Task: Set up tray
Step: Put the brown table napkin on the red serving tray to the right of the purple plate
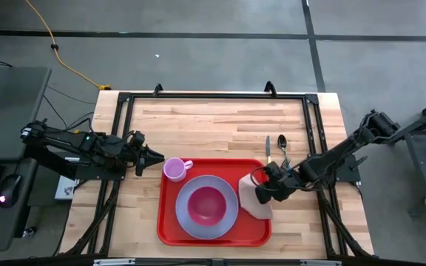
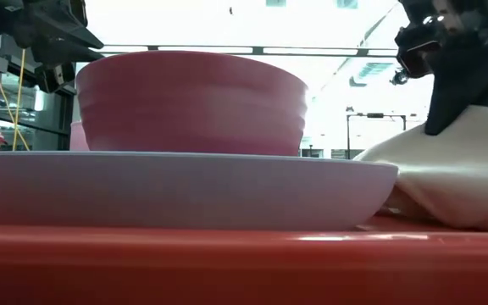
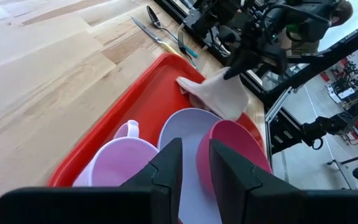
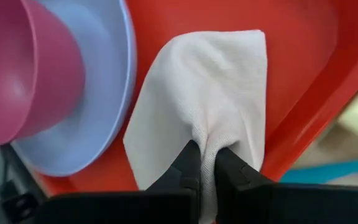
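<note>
— Item one, the tray (image 1: 170,233)?
— Red, flat, low rim. It lies at the near edge of the table (image 1: 198,122), long axis running left to right.

— Contents?
— Lavender plate (image 1: 187,222) at the tray's centre, pink bowl (image 1: 207,205) on it. Pink cup (image 1: 174,169) at the tray's far left corner. Tan napkin (image 1: 254,201) draped over the tray's right rim.

— Beyond the tray?
— Knife (image 1: 268,148) and spoon (image 1: 282,147), just past its far right corner.

— Your pincers?
— My right gripper (image 4: 205,163) is pinched tight on a fold of the napkin. My left gripper (image 3: 195,163) hovers left of the tray by the cup, fingers slightly parted, holding nothing.
</note>
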Robot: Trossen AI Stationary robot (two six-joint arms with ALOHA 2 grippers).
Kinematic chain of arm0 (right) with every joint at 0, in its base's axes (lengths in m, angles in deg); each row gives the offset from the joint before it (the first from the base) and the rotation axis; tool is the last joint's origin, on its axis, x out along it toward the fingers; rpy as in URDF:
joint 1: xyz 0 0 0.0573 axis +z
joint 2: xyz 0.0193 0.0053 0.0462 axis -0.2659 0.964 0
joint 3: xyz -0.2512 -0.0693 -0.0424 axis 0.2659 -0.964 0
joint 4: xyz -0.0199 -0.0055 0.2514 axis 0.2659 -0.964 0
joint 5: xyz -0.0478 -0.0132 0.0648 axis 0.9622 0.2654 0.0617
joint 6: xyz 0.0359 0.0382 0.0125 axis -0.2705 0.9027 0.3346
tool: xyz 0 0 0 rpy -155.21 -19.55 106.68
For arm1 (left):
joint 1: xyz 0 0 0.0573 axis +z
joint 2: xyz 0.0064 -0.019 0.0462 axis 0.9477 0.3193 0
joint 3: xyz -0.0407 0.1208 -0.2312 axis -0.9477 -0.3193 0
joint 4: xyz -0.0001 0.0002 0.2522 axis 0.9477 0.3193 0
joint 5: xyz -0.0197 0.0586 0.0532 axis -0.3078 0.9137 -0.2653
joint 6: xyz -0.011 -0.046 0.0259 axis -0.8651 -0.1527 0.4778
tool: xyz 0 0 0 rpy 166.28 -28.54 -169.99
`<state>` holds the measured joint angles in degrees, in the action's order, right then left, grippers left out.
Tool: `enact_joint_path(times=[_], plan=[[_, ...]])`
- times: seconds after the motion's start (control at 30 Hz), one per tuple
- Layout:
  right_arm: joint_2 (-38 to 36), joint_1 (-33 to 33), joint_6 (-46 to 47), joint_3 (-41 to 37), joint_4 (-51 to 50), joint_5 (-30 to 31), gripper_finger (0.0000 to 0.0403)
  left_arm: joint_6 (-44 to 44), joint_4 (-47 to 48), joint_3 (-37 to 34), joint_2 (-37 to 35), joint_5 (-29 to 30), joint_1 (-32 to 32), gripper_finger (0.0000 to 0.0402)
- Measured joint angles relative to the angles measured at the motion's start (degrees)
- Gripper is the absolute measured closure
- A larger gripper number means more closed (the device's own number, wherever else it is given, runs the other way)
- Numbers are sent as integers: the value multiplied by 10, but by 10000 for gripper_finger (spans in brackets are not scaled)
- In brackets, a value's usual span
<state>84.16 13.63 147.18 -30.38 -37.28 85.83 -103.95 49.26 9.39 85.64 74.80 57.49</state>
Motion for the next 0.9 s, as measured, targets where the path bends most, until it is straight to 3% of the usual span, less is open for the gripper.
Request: enact_joint_path(times=[0.37, 0.67, 0.9], plan=[[0, -10, -54, 0, -75, 22, 403, 0, -3, 0, 0, 0, 0, 291], [27, -25, -93, 0, -70, 9, 403, 0, -3, 0, 0, 0, 0, 291], [61, -45, -129, 0, -3, -19, 403, -3, -3, 0, 0, 0, 0, 291]])
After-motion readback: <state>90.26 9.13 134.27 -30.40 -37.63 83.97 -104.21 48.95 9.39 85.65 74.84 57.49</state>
